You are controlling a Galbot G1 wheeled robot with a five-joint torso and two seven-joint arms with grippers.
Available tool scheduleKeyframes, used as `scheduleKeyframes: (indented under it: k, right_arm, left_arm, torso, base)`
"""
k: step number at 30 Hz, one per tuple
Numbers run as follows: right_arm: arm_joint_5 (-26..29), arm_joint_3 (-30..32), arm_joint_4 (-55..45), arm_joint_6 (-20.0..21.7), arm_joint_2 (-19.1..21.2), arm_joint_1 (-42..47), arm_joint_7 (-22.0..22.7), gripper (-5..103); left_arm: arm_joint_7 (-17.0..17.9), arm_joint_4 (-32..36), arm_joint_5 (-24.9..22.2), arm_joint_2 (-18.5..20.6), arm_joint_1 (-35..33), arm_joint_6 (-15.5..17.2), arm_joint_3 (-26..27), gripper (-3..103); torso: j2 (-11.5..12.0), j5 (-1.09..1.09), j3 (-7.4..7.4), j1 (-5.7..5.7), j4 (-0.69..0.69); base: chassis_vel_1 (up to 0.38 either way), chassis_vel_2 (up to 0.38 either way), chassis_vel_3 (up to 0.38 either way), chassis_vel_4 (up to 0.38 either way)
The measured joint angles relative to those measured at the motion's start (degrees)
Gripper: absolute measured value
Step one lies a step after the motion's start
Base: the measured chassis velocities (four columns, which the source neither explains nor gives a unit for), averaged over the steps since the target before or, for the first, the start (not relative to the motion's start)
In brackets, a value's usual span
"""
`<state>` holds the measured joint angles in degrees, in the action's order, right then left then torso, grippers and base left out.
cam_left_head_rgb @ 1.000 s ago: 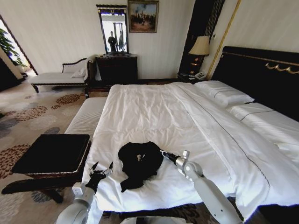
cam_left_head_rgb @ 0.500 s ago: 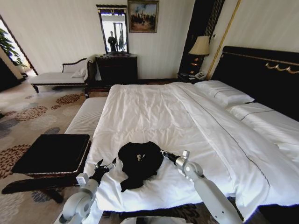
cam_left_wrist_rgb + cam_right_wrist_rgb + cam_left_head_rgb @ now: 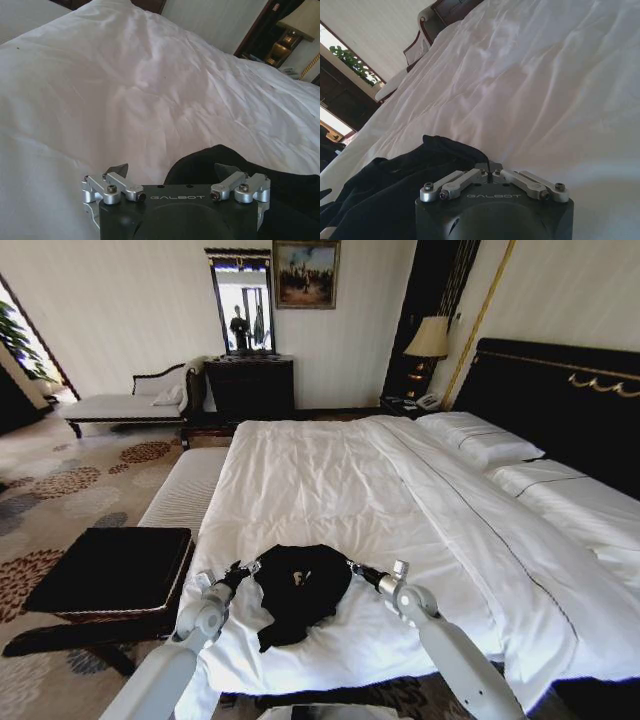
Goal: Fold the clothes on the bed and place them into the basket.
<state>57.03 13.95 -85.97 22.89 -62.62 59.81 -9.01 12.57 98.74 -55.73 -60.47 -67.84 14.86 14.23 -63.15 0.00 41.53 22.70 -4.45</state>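
Black cotton, bunched: the shirt (image 3: 300, 590) lies in a crumpled heap near the foot of the bed (image 3: 400, 490), on the white duvet. Not folded yet.

Left gripper (image 3: 243, 569) sits at the shirt's edge, fingers spread wide; in the left wrist view one fingertip (image 3: 226, 170) stands over the black cloth, the other over bare duvet. Judged: set to straddle the hem for a pinch.

Right gripper (image 3: 352, 566) sits at the opposite edge, fingers drawn together. In the right wrist view the tips meet right at a raised fold of the shirt (image 3: 445, 150); looks pinched on the cloth, though the contact itself is partly hidden. Judged: one grip on each side, so the heap can be lifted and spread flat.

Writing: "GALBOT" on both gripper bodies. A scrap of white on the shirt, not legible.

Beyond the fingers: open duvet, then pillows (image 3: 480, 440) and black headboard (image 3: 560, 390). Off the left gripper's outer side, on the floor, the basket (image 3: 110, 570), black lining showing.
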Motion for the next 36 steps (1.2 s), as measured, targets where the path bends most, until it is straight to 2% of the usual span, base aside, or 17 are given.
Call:
scheduleKeyframes:
  k: [4, 6, 7, 9, 10, 13, 16, 18, 21, 22, 23, 25, 28, 30, 33, 36]
  right_arm:
    - [0.3, 0.0, 0.1, 0.0, 0.0, -0.2, 0.3, 0]
    - [0.4, 0.0, 0.1, 0.0, -0.1, -0.4, 0.5, 0]
    - [0.4, 0.0, 0.1, 0.0, -0.1, -0.4, 0.5, 0]
    - [0.8, 0.4, 0.4, 0.1, -0.1, -1.1, 0.7, 0]
    - [0.8, 0.4, 0.4, 0.1, -0.1, -1.1, 0.7, 0]
    - [0.9, 0.6, 0.4, 0.2, 0.1, -1.2, 0.9, 0]
    - [0.9, 0.7, 0.3, 0.2, -0.2, -0.9, 0.9, 0]
    - [0.7, 0.8, 0.4, 0.1, -0.6, -0.6, 0.9, 0]
    - [0.6, 0.9, 0.6, 0.1, -0.9, -0.5, 1.0, 0]
    - [0.4, 0.9, 0.6, 0.1, -1.1, -0.5, 1.0, 0]
    - [0.4, 0.9, 0.6, 0.0, -1.1, -0.5, 1.0, 0]
    - [0.4, 0.9, 0.6, 0.0, -1.1, -0.6, 1.0, 0]
    - [0.6, 1.1, 0.9, 0.0, -0.8, -1.1, 1.0, 0]
    - [0.6, 1.1, 0.9, 0.0, -0.7, -1.1, 1.0, 0]
    - [0.7, 0.6, 0.1, 0.0, -0.2, -0.9, 1.1, 0]
    - [0.7, 0.5, -0.3, 0.0, -0.1, -0.6, 1.1, 0]
  left_arm:
    - [0.0, -1.0, -0.1, 0.1, 0.9, 0.4, -1.0, 98]
    - [-0.6, -2.1, -0.7, 0.4, 2.5, 1.1, -1.9, 92]
    - [-0.6, -2.1, -0.7, 0.4, 2.5, 1.1, -1.9, 92]
    - [-0.8, -3.5, -1.6, 0.7, 4.8, 2.3, -3.7, 81]
    - [-0.8, -3.5, -1.6, 0.7, 4.8, 2.3, -3.7, 81]
    - [0.2, -5.2, -0.9, 0.9, 6.7, 3.3, -5.9, 66]
    - [1.6, -5.5, -0.4, 0.6, 7.7, 3.5, -6.7, 61]
    - [2.3, -5.3, -0.8, 0.6, 8.2, 3.9, -7.4, 50]
    - [2.6, -5.2, -0.7, 0.7, 8.4, 4.0, -7.9, 45]
    - [2.6, -5.1, -0.5, 0.8, 8.4, 4.0, -8.1, 34]
    - [2.7, -4.8, -0.3, 0.9, 8.1, 3.9, -8.1, 28]
    - [2.7, -4.8, -0.3, 0.9, 8.0, 3.9, -8.1, 28]
    - [2.8, -3.9, -0.4, 1.1, 7.6, 3.5, -7.9, 13]
    - [2.9, -3.8, -0.5, 1.1, 7.6, 3.5, -7.9, 13]
    - [3.3, -3.3, -0.8, 1.1, 7.5, 3.3, -7.7, 1]
    - [3.4, -3.1, -0.8, 1.2, 7.5, 3.3, -7.7, 0]
  torso:
    - [0.0, -0.01, 0.0, 0.0, 0.0]
    - [0.0, 0.0, 0.0, 0.0, 0.0]
    - [0.0, 0.0, 0.0, 0.0, 0.0]
    - [0.0, 0.0, 0.0, 0.0, -0.01]
    - [0.0, 0.0, 0.0, 0.0, -0.01]
    - [0.0, 0.0, 0.0, 0.0, -0.01]
    - [0.0, -0.01, -0.01, 0.0, 0.0]
    - [0.0, 0.0, 0.0, 0.0, -0.01]
    - [0.0, -0.01, -0.01, 0.0, -0.01]
    - [0.0, 0.0, 0.0, 0.0, -0.01]
    - [0.0, 0.0, 0.0, 0.0, -0.01]
    - [0.0, 0.0, 0.0, 0.0, -0.01]
    - [0.0, -0.01, -0.01, 0.0, 0.01]
    - [0.0, -0.01, -0.01, 0.0, 0.01]
    - [0.0, 0.0, -0.01, 0.0, -0.01]
    - [0.0, 0.0, 0.0, 0.0, -0.01]
  base:
    - [0.0, 0.0, 0.0, 0.0]
    - [0.0, 0.0, 0.0, 0.0]
    - [0.0, 0.0, 0.0, 0.0]
    - [0.0, 0.0, 0.0, 0.0]
    - [0.0, 0.0, 0.0, 0.0]
    - [0.0, 0.0, 0.0, 0.0]
    - [0.0, 0.0, 0.0, 0.0]
    - [0.0, 0.0, 0.0, 0.0]
    - [0.0, 0.0, 0.0, 0.0]
    - [0.0, 0.0, 0.0, 0.0]
    - [0.0, 0.0, 0.0, 0.0]
    - [0.0, 0.0, 0.0, 0.0]
    - [0.0, 0.0, 0.0, 0.0]
    - [0.0, 0.0, 0.0, 0.0]
    - [0.0, 0.0, 0.0, 0.0]
    - [0.0, 0.0, 0.0, 0.0]
